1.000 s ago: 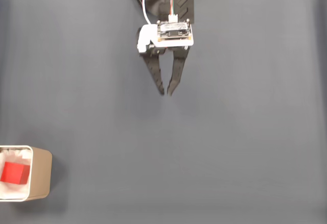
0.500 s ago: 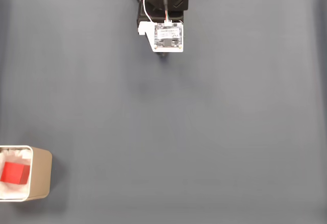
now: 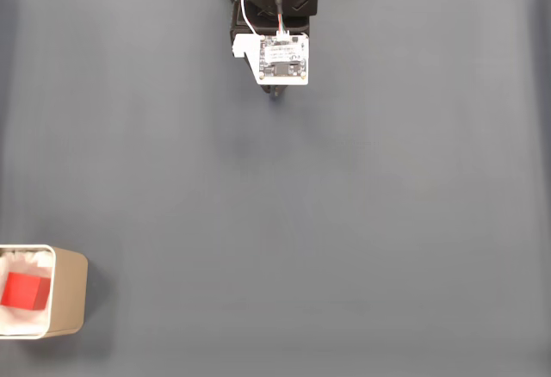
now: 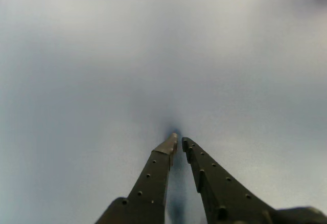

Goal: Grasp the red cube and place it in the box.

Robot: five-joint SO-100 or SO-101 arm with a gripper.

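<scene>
One red cube (image 3: 23, 291), one box (image 3: 67, 295), one arm (image 3: 277, 3) and one pincer (image 4: 179, 141) make up the scene, all on a single grey desk (image 3: 344, 222).

The red cube is small, bright and matte, with flat plain faces and crisp edges. In the fixed view it sits inside the box, at the lower left corner of the picture, resting on the white interior and close to the picture's left edge. The box is beige with a faint metallic sheen, rounded at its corners, its rim paler than its outer wall; its left part is cut off by the frame.

The desk surface is a smooth, even blue-grey sheet (no seams or marks that can be made out), with a thin bright strip along the top edge of the fixed view.

The arm stands at the top centre of the fixed view, well apart from the box. It is black plastic, with white and red wires looping over it, and a white rectangular plate carrying a small circuit board (image 3: 282, 57) sits on top, hiding most of what lies beneath.

In the wrist view the two fingers (image 4: 153, 175) of the pincer are dark, long and tapering, dotted with small holes along their faces. Their tips are drawn nearly together with only a sliver of gap, and nothing is held between them
</scene>
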